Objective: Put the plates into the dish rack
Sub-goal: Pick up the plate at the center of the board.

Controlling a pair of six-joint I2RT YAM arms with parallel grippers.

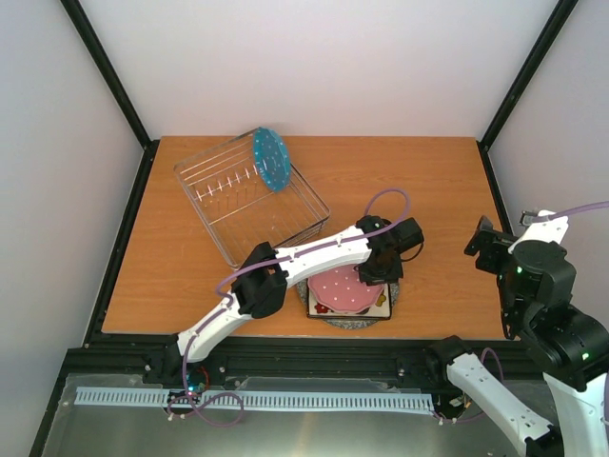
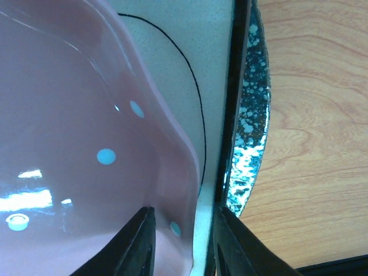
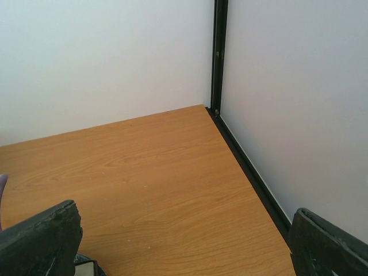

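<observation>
From above, we see the dish rack (image 1: 238, 205) sitting askew on the far left of the counter (image 1: 428, 181). One blue dotted plate (image 1: 271, 158) stands on edge between its tines, the way the others should end up. The remaining plates are stacked near the front edge: a pink dotted plate (image 1: 344, 288) on top, a square cream plate (image 1: 381, 307) under it, and a grey speckled plate (image 1: 357, 322) at the bottom. The left gripper (image 1: 379, 269) reaches across to the stack's far rim, we judge because the top plate must go first. The right gripper (image 1: 485, 246) is held off to the right, well apart from the plates.

In the left wrist view, the left gripper (image 2: 183, 244) straddles the pink plate's raised rim, one finger over the bowl and one over the cream plate's dark edge. The jaws are narrow, but a strip of cream shows between rim and outer finger, so we read no grip yet.

The right wrist view looks at bare counter and the corner walls. The right gripper (image 3: 184, 241) is spread wide with nothing between its fingers.
</observation>
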